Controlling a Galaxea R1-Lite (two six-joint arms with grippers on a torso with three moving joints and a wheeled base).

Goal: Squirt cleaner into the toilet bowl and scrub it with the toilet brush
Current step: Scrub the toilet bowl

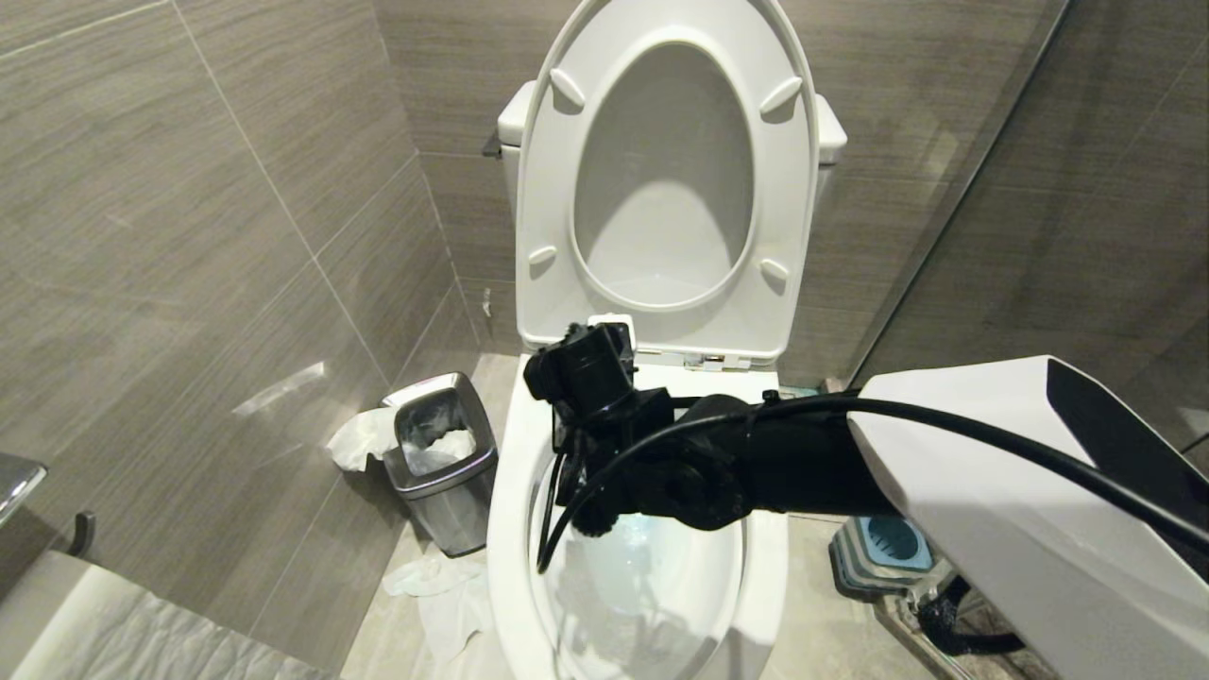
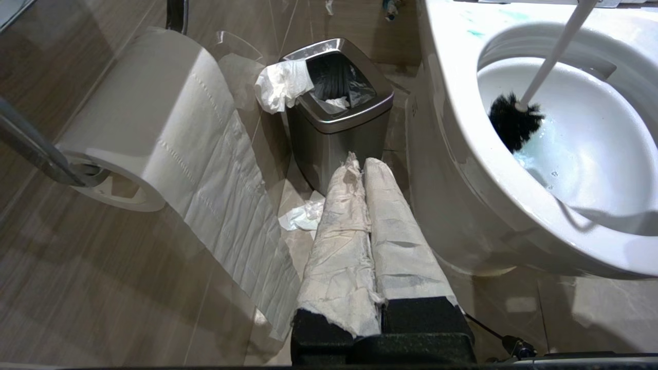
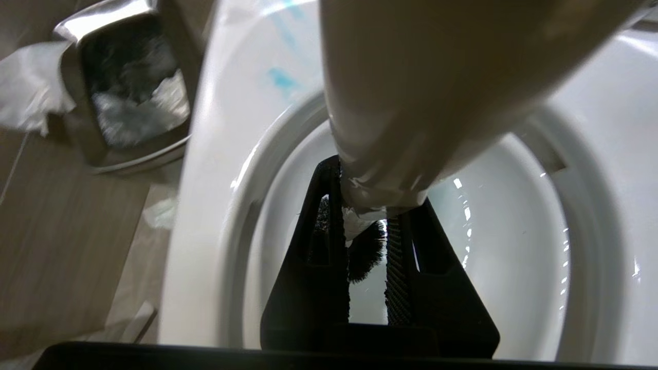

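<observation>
Head view is giving you one toilet bowl [image 1: 515,491] with its seat and lid standing raised, and one right gripper [image 1: 581,444] reaching over the rim at about ten o'clock of the bowl opening. Your right gripper is clenching the toilet brush [image 2: 547,61] by its white handle, jaws pinched on the shaft — the black bristle head is sitting inside the bowl against the near wall, at nine o'clock, touching pale blue water. You are seeing a few turquoise smears of cleaner [image 3: 280,79] on the flat rim. One steel bin [image 1: 444,458] is standing beside the bowl at nine o'clock. Your left gripper [image 2: 366,172] is hanging parked near the bin, its two paper-wrapped fingers pressed together, holding nothing.
</observation>
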